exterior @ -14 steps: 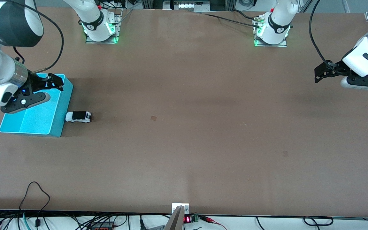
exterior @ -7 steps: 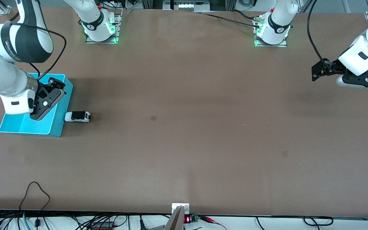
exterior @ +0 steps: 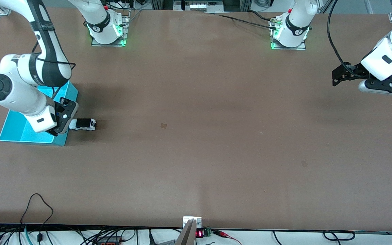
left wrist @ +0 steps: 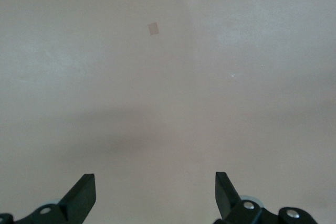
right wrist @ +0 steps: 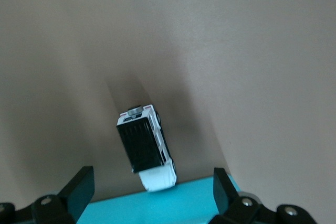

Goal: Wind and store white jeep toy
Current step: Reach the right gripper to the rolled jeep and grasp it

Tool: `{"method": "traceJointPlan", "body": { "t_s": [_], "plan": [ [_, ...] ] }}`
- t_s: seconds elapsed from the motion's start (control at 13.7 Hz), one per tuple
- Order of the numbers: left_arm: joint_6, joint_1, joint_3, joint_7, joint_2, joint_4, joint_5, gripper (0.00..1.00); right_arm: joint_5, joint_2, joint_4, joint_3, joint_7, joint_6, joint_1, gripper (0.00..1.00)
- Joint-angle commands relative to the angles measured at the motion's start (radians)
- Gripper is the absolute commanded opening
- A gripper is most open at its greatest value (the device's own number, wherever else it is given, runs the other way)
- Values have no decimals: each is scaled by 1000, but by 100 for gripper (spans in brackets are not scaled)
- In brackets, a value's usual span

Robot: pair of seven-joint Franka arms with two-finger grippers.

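- Brown surface [exterior: 196, 136], bearing few items.
- White jeep toy [exterior: 83, 124]: on its wheels, touching the turquoise bin [exterior: 15, 131] at the right arm's end.
- Right hand [exterior: 64, 114]: released, fingers spread, over the bin's edge just beside the jeep.
- Left hand [exterior: 335, 78]: released, waiting above bare surface at the left arm's end.
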Motion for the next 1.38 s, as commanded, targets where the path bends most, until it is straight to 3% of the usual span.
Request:
{"method": "traceJointPlan", "body": {
  "t_s": [0.0,0.29,0.8,0.87,0.95,1.02,1.09,1.16,1.31],
  "plan": [
    [-18,-1,-6,-12,-9,11,18,100,-9,2,-138,10,-64,205,-14,100],
    [-18,-2,-6,-14,-7,16,16,100,-9,94,-166,10,-109,306,-50,100],
    [-18,-1,-4,-12,-7,16,15,100,-6,105,-223,10,-109,373,-62,100],
    [-20,-1,-4,-14,-7,16,15,100,-8,105,-221,12,-110,373,-62,89],
    [-20,-1,-4,-14,-7,16,15,100,-8,105,-221,10,-130,369,-60,50],
    [-23,-1,-4,-11,-9,16,15,100,-8,105,-221,10,-142,367,-62,24],
    [-47,2,-4,-3,-9,17,13,100,-6,105,-221,10,-144,367,-62,9],
    [-56,3,-4,-5,-7,19,12,100,-6,102,-221,10,-146,365,-62,1],
    [-58,3,-4,-6,-7,19,12,100,-6,92,-212,12,-147,362,-60,0]
  ]
}}
